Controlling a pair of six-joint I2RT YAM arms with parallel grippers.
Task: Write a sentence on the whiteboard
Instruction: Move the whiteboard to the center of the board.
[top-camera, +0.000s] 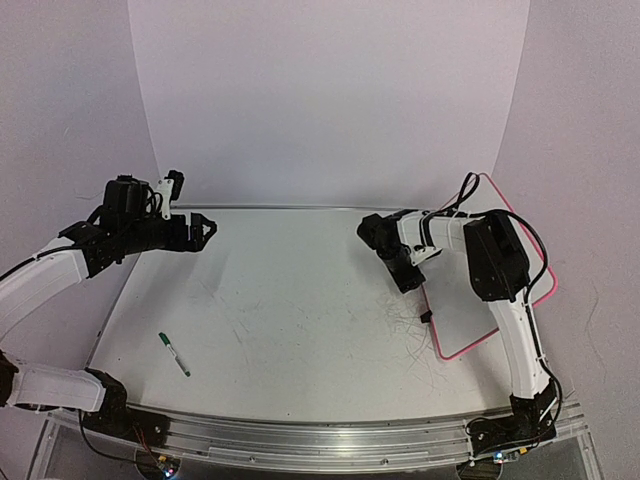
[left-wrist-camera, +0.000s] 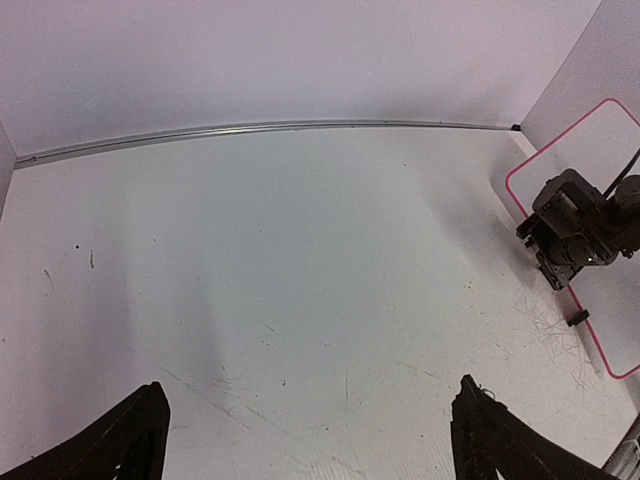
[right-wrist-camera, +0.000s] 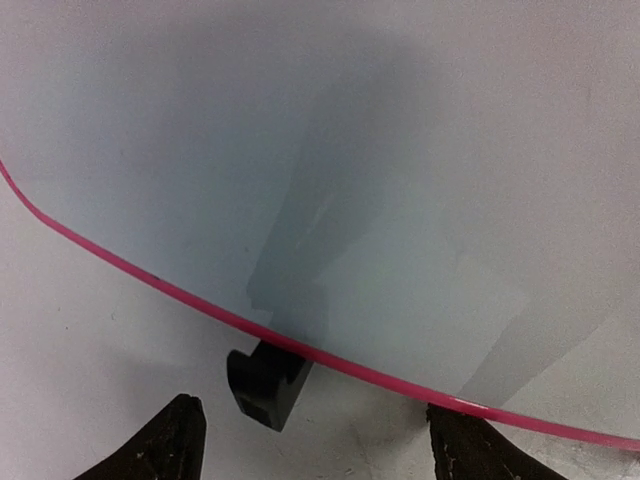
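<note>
The whiteboard (top-camera: 468, 318), glossy white with a thin pink rim, lies at the table's right side, partly under my right arm. In the right wrist view the whiteboard (right-wrist-camera: 380, 150) is plain white and no sentence shows on it. A black clip foot (right-wrist-camera: 265, 382) sticks out from its rim. My right gripper (right-wrist-camera: 312, 415) is open, low over that rim, with the clip foot just ahead of its fingertips. From above, the right gripper (top-camera: 410, 280) sits at the board's left edge. My left gripper (top-camera: 203, 231) hangs open and empty over the far left. A green pen (top-camera: 174, 354) lies at the near left.
The curved white backdrop (top-camera: 330, 100) closes off the far side, and a metal rail (top-camera: 300, 435) runs along the near edge. Thin scratch marks (top-camera: 410, 325) cover the table beside the board. In the left wrist view the left gripper (left-wrist-camera: 310, 400) looks over bare, scuffed tabletop.
</note>
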